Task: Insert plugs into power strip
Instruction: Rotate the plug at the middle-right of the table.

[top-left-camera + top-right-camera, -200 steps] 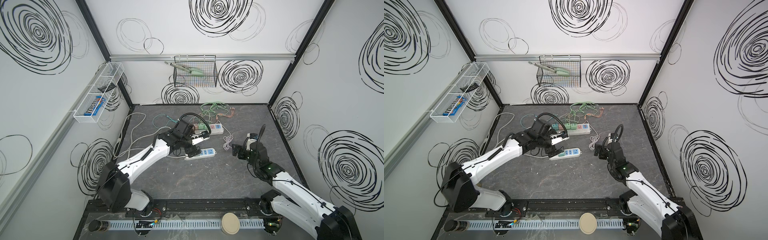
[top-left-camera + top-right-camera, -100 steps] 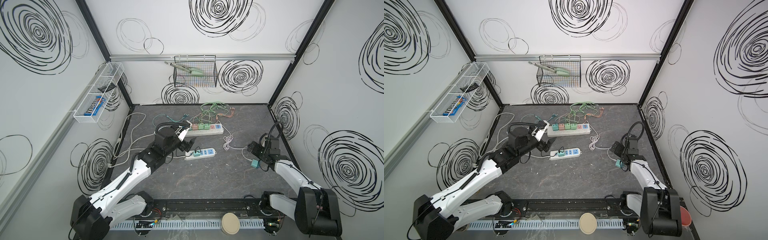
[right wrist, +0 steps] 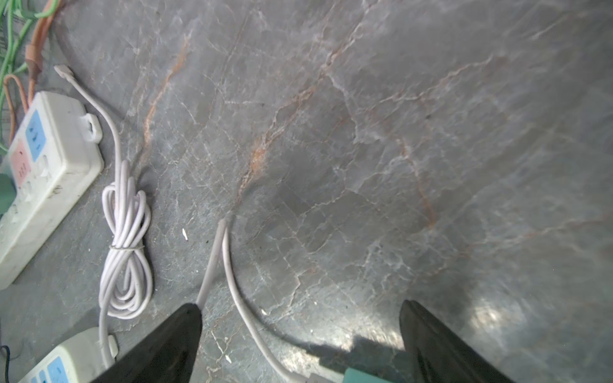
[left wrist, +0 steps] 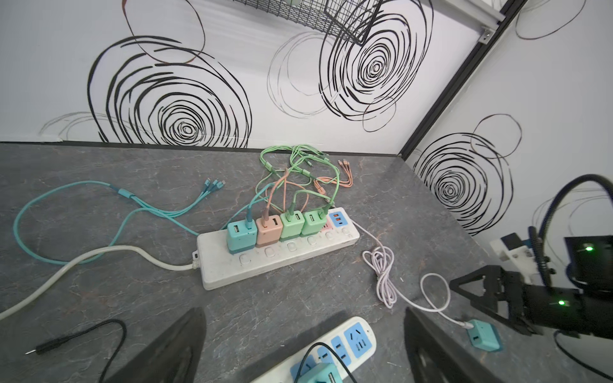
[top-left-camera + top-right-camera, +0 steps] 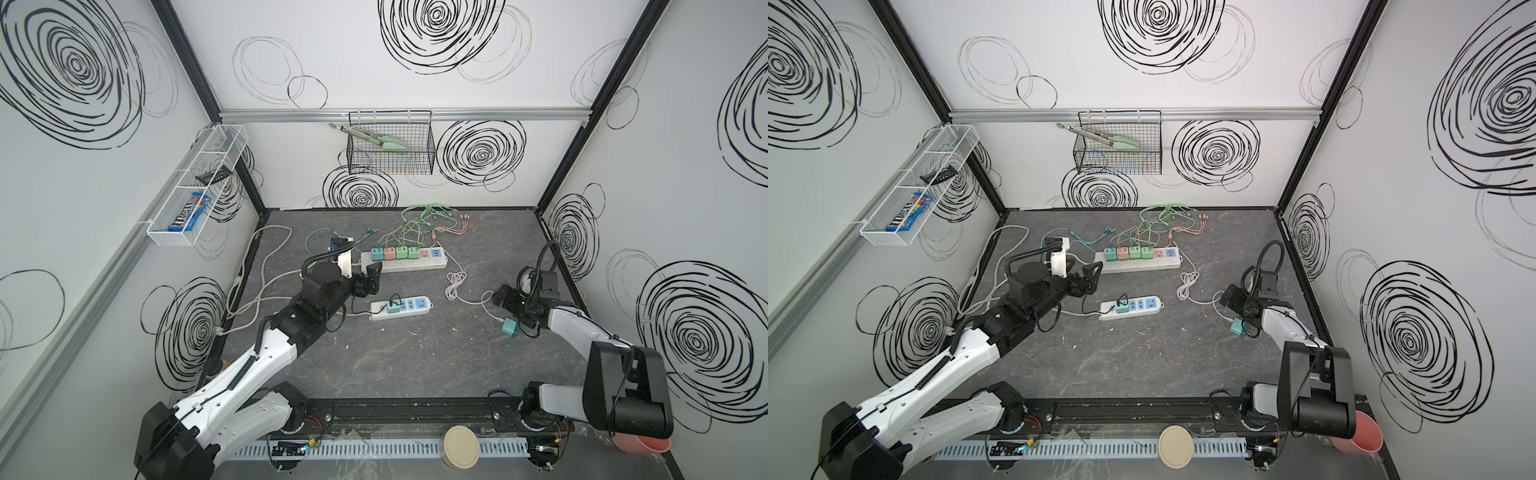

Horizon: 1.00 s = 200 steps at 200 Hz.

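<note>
Both my claws stand apart and empty. My left claw [image 5: 368, 281] hangs over the table between the long power strip [image 5: 415, 266] and the short power strip [image 5: 417, 306]. My right claw [image 5: 508, 306] hovers low just beside the loose teal plug [image 5: 510, 328]. Whether it touches the plug I cannot tell, and in the right wrist view only a corner of the cube shows between my fingers [image 3: 159, 345]. The long strip carries four seated plugs in a row: teal [image 5: 377, 254], pink [image 5: 389, 253] and two mint [image 5: 407, 252]. Its two end sockets [image 5: 430, 252], on my right arm's side, are free. The short strip bears one teal plug [image 5: 392, 307] with a black cable. The step in hand, as I judge it, is picking up the one plug left lying loose. The next move calls for setting my right fingers astride the cube's flat sides, closing, and turning its prongs toward a free socket. I cannot tell which way those prongs face now. Its lilac cable [image 5: 455, 286] lies partly coiled near the long strip and may drag. The tabletop [image 5: 415, 365] is flat, dark grey and marbled. White walls with black swirls enclose three sides; a black wire basket [image 5: 390, 166] hangs on the back wall and a white wire shelf [image 5: 195, 187] on the wall to my left.
</note>
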Tool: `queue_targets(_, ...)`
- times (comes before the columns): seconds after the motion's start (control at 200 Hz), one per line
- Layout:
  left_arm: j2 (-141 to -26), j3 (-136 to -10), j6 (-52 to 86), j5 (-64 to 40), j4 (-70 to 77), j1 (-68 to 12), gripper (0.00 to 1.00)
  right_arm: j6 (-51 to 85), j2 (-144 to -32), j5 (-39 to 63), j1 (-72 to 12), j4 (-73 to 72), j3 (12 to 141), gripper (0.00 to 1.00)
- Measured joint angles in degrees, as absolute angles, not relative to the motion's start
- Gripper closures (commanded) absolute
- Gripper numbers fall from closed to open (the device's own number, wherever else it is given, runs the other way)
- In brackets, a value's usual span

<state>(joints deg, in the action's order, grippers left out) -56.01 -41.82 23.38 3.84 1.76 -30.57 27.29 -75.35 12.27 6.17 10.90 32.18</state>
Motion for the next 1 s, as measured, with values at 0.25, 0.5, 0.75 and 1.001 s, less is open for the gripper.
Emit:
queue_targets(0.25, -56.8, -39.9, 28.8, -2.0, 0.9, -26.8, 0.04, 27.4, -74.2, 14.4, 6.2, 13.1, 31.2, 0.03)
queue_targets(0.5, -59.1, -39.7, 31.1, -5.3, 0.1, -24.7, 0.04, 29.1, -69.7, 15.4, 5.3, 16.1, 28.6, 0.03)
queue_targets(0.75, -60.5, -39.7, 30.9, -7.9, 0.1, -24.7, 0.04, 37.4, -62.1, 14.8, -4.5, 15.7, 23.5, 0.03)
queue_targets(1.001, -60.5, -39.7, 30.3, -8.5, -0.4, -24.7, 0.04, 43.4, -59.3, 15.3, -14.5, 15.4, 21.8, 0.03)
